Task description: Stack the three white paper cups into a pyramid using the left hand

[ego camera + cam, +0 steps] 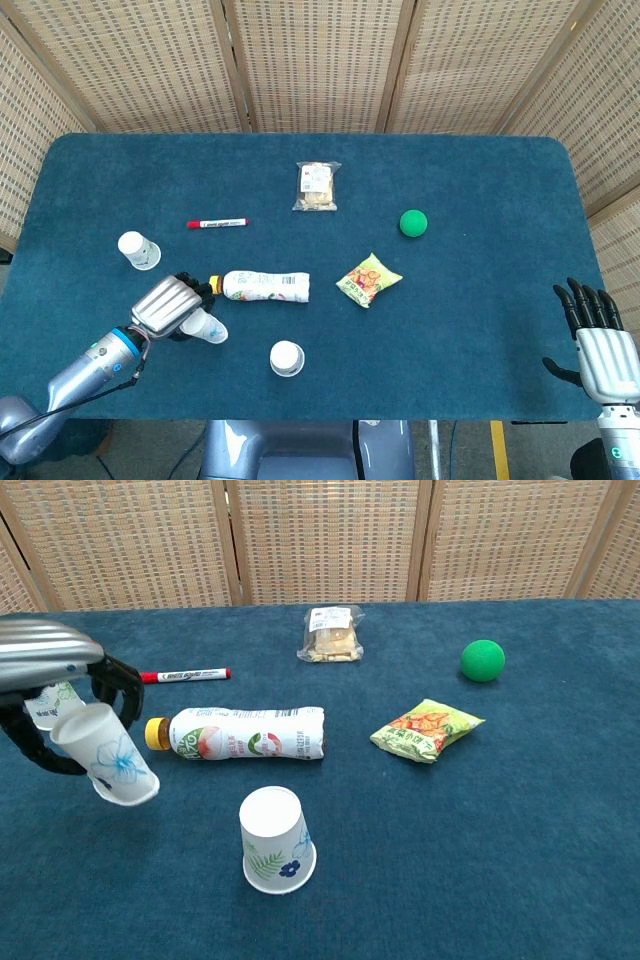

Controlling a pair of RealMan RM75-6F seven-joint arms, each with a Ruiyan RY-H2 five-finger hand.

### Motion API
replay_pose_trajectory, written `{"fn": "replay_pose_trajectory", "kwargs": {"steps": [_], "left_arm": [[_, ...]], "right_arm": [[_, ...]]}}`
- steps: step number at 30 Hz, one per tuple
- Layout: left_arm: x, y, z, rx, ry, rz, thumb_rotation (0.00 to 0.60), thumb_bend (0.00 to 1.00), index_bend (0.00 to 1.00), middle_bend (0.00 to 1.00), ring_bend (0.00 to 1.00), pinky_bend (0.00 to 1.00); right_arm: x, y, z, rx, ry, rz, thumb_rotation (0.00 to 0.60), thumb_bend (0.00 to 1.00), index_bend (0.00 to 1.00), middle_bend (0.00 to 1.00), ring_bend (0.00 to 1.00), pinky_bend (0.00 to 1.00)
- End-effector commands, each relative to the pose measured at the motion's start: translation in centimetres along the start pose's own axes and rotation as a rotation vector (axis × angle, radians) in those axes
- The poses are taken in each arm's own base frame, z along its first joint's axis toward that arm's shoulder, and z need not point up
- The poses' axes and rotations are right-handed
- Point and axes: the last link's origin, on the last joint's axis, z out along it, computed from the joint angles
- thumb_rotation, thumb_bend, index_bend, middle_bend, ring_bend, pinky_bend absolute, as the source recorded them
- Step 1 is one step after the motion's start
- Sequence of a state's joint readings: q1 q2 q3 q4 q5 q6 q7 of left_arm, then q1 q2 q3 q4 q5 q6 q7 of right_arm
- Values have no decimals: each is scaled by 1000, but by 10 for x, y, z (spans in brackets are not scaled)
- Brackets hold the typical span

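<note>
My left robot hand [60, 715] is gripping a tilted white paper cup with a blue flower print [105, 765] at the left of the frame, risking clipping the lying plastic drink bottle [240, 733] or setting down crooked beside the upside-down white paper cup with a leaf print [276, 838].

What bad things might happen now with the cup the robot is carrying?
1. The left hand holds a cup tilted, above the cloth. If the grip slips, it might drop and roll.
2. The bottle lies close beside the held cup. A swing could bump it and set it rolling.
3. Another cup stands upside down nearby. A rough placement might knock it over.
</note>
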State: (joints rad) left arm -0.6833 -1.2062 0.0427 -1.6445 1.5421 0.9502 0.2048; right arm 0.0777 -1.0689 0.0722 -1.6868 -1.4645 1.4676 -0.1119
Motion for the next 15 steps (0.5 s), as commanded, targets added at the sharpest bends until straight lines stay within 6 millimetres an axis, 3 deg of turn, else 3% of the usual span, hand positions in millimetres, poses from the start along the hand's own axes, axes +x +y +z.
{"fn": "replay_pose_trajectory", "kwargs": {"steps": [1, 15], "left_arm": [[-11, 16, 9, -48, -33, 23, 600, 245, 507, 376, 408, 346], [-24, 56, 25, -143, -52, 96, 600, 241, 458, 336, 369, 332]], "right_arm": [[1, 1, 0, -2, 1, 2, 600, 0, 0, 0, 0, 0], [3, 6, 0, -18, 4, 11, 600, 0, 0, 0, 0, 0]]}}
